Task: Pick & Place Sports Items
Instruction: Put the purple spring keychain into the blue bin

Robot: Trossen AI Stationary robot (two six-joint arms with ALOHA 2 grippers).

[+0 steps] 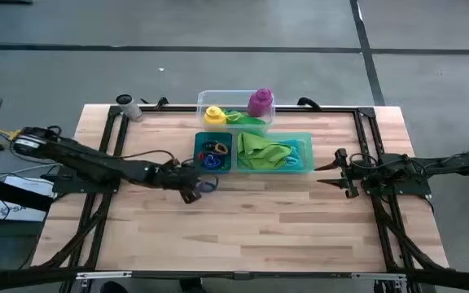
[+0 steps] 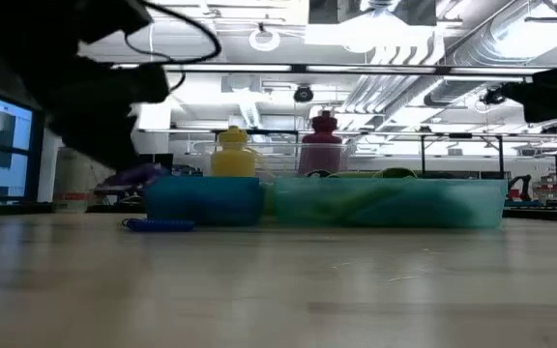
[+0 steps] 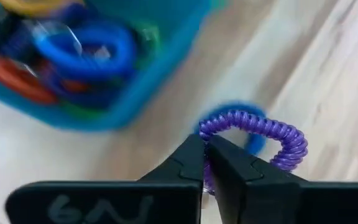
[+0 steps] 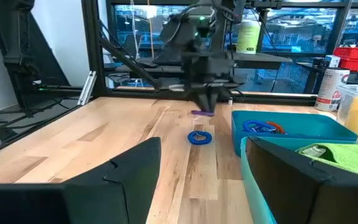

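Left gripper (image 3: 205, 163) jaws pinched shut on a coiled purple ring (image 3: 263, 134), held just above the pale wood-grain worktop (image 1: 243, 220), a blue coiled ring (image 4: 199, 137) lying beneath, teal two-part tray (image 1: 308, 167) just right, right gripper (image 1: 335, 173) parked far right, jaws parted, nothing held.

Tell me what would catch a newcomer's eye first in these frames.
Probably the left gripper, shut on a purple coiled ring just above the wooden table, beside the teal two-part plastic tray. A blue coiled ring lies on the wood beneath it. Next come the small yellow bottle and small purple bottle standing in the clear plastic tub behind the tray.
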